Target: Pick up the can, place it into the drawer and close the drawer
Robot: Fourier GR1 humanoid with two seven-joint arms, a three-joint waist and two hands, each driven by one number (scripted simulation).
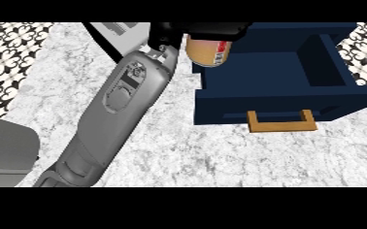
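Left hand (208, 30) clamped round can (208, 52), far end of scene, over open navy drawer's (287, 73) left edge; desk (215, 160) below.

My left forearm (118, 111) comes in from the lower left of the head view and slants up and to the right, its grey shell turned toward the camera. At its end my left hand (208, 30) sits at the top of the view, black fingers curled round the can (206, 52), which hangs below the palm. The wrist bends to the right from the forearm. My right hand does not show in this view.
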